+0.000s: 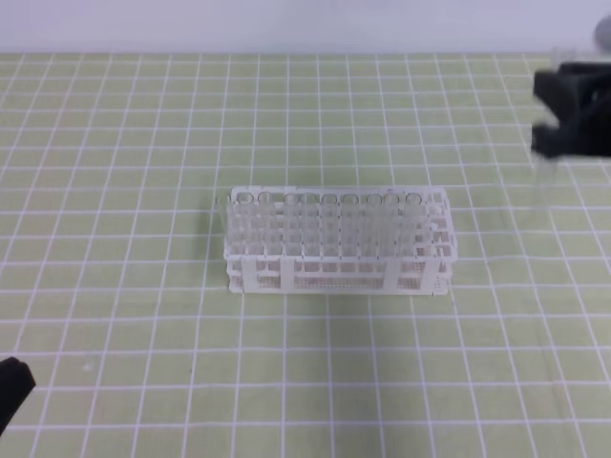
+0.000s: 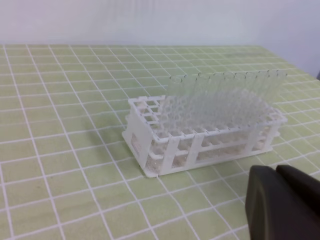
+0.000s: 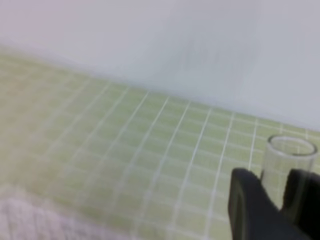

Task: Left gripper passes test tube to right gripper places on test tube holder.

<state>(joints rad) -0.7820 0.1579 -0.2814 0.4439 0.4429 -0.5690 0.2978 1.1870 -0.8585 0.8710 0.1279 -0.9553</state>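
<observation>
The white test tube holder (image 1: pixel 334 272) stands mid-table with several clear tubes upright in its front row; the left wrist view shows it (image 2: pixel 160 155) up close. At the far right, well clear of the rack, my right gripper (image 1: pixel 547 114) is shut on the test tube (image 1: pixel 543 196), which hangs down below it above the mat. In the right wrist view the tube's open rimmed mouth (image 3: pixel 290 152) rises between the two black fingers (image 3: pixel 250 205). My left gripper (image 1: pixel 11 386) sits low at the near-left corner, its fingers (image 2: pixel 272 205) together with nothing in them.
A green mat with a white grid (image 1: pixel 143 143) covers the whole table. A pale wall (image 1: pixel 286 24) runs along the far edge. The tubes (image 2: pixel 225 95) in the rack stick up well above its top tier.
</observation>
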